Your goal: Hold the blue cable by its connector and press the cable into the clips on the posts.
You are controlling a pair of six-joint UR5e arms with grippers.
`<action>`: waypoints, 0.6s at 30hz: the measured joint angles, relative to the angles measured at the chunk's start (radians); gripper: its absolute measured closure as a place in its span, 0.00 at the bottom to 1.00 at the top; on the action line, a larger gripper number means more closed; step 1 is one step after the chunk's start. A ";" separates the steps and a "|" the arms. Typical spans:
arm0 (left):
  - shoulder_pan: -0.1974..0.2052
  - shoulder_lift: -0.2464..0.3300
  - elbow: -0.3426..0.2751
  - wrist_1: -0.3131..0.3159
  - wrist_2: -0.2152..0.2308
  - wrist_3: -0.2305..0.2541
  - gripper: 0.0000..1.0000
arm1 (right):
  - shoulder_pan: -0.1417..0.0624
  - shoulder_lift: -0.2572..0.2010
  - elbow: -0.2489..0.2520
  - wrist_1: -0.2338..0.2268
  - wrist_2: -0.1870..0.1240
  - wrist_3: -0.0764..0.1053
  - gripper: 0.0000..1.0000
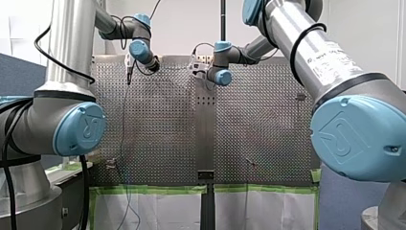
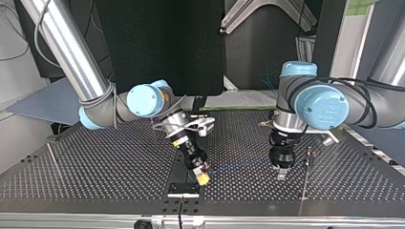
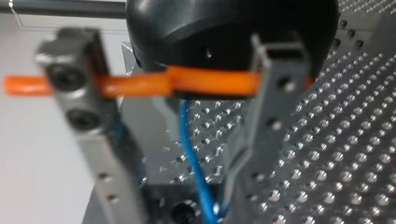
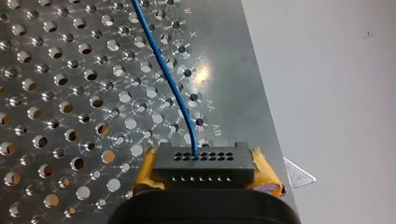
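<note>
My right pincer (image 4: 203, 181) holds connector (image 4: 203, 163); left pincer (image 3: 182, 186) wide, astride blue cable (image 4: 170, 79). Clipping to post (image 2: 303, 186) prob. not begun.

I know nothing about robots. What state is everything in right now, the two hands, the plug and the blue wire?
Right hand, shut on the connector.
Left hand, open, blue cable passing between its fingers.
Connector, gripped between yellow pads, cable plugged in.
Blue cable, curving from the connector over the table, not pulled straight.
</note>
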 joint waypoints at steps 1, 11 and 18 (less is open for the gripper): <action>-0.001 0.000 0.000 0.007 -0.010 0.001 0.80 | 0.000 0.000 0.000 0.000 0.000 0.000 1.00; -0.010 0.000 0.000 0.065 -0.027 0.000 1.00 | 0.000 0.000 0.000 0.001 0.000 0.001 1.00; -0.017 0.000 -0.001 0.065 -0.018 -0.004 1.00 | -0.002 0.000 0.002 0.005 0.000 0.000 1.00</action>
